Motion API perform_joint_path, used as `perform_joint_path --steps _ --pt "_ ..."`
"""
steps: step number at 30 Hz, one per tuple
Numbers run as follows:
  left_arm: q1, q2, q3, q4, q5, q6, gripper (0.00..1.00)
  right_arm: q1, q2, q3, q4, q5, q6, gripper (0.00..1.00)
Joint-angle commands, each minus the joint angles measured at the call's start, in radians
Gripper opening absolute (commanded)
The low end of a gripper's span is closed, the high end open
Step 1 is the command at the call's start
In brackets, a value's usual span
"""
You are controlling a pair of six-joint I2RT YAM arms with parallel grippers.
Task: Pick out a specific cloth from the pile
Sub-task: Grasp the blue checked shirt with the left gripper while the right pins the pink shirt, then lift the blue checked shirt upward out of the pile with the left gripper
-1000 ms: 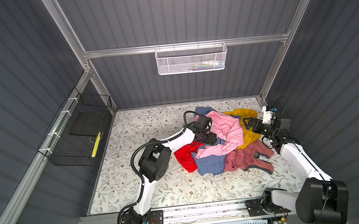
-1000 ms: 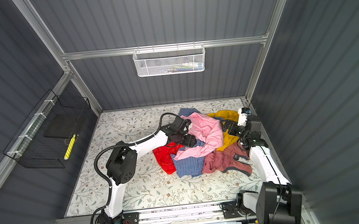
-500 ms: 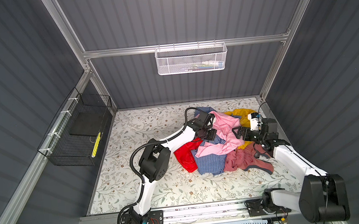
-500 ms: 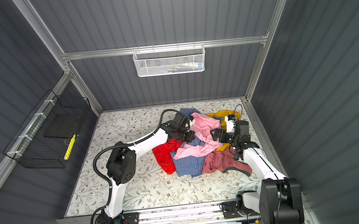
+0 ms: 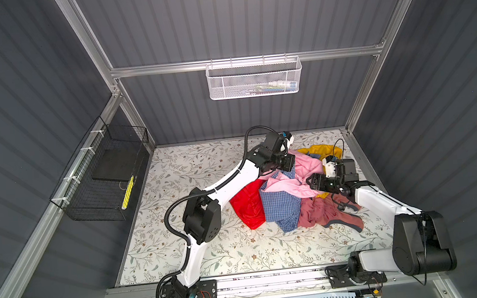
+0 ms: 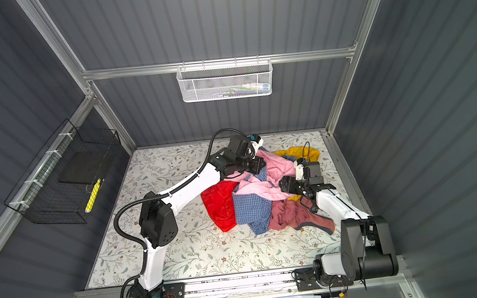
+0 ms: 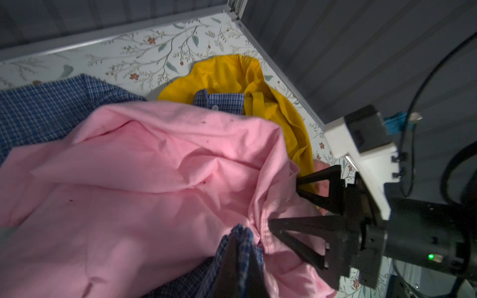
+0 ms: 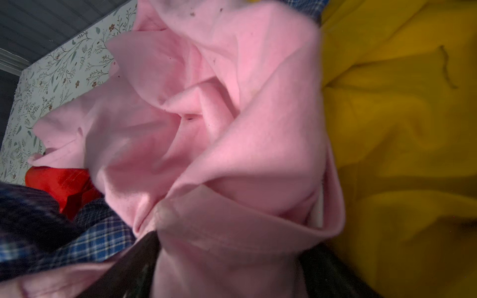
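1. Nearest, the blue checked shirt [image 5: 280,208] lies on the counter [image 5: 210,246] between the red garment [image 5: 249,204] and the dusty-rose garment [image 5: 325,213]. Its near half is uncovered.
2. In the middle of the pile [image 6: 265,194], the left fingers [image 7: 232,273] are closed on a fold of the shirt. The grasp looks made, but the shirt is not yet pulled out.
3. The pink garment [image 5: 306,164] drapes over the shirt's middle. The right fingers [image 7: 309,223] stand apart around a pink fold.
4. Farthest, part of the shirt lies on the yellow garment [image 7: 224,74]. Left to do, I judge: clear the pink garment and draw the shirt free.
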Motion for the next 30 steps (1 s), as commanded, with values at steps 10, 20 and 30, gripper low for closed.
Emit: perform_joint_path --steps 10,20,30 --pt "-0.002 -0.108 0.232 0.031 -0.068 0.12 0.0 0.002 0.001 0.01 -0.033 0.043 0.014 0.84" --pt "-0.003 -0.14 0.354 0.086 -0.102 0.179 0.0 0.002 -0.026 -0.01 -0.022 0.06 0.018 0.85" --pt "-0.002 -0.181 0.427 0.162 -0.111 0.259 0.0 0.002 -0.032 -0.015 -0.024 0.061 0.018 0.86"
